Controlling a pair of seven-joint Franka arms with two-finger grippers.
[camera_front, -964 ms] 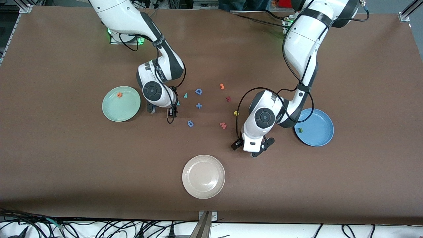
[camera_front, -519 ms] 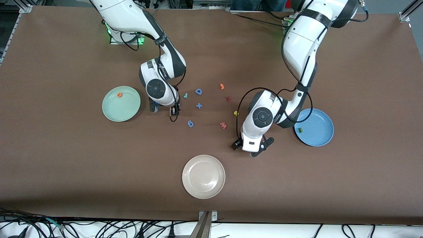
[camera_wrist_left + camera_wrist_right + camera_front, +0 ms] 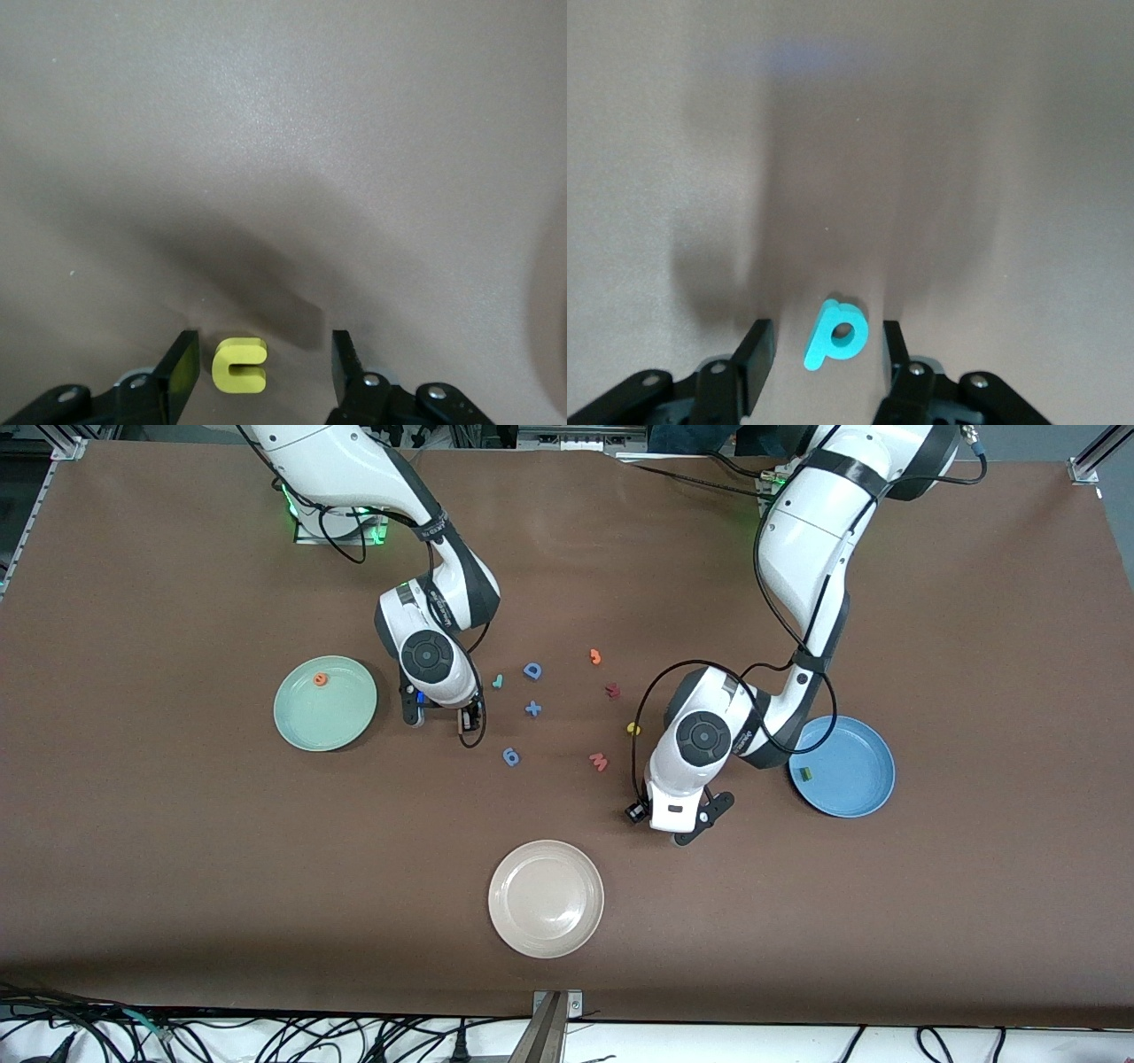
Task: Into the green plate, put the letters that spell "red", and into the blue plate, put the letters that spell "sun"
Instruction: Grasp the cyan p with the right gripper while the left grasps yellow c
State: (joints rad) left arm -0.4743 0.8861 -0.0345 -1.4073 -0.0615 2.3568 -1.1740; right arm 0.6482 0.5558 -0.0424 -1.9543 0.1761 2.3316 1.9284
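Two grippers sit low on the brown table. Left gripper (image 3: 262, 363): jaws spread around the small yellow foam "u" (image 3: 239, 365), not touching. Right gripper (image 3: 824, 350): jaws spread around the small teal foam "d" (image 3: 837, 334), beside the round mint-green plate (image 3: 325, 703).

Cream plate (image 3: 546, 899); blue "D" (image 3: 532, 670), plus (image 3: 532, 708) — salmon "w" (image 3: 599, 761).

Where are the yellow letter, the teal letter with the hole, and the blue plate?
Yellow letter (image 3: 239, 365): left wrist view, middle of its foam body.
Teal letter (image 3: 835, 335): right wrist view, on its ring beside the hole.
Blue plate (image 3: 855, 766): front view, bare floor of the plate.
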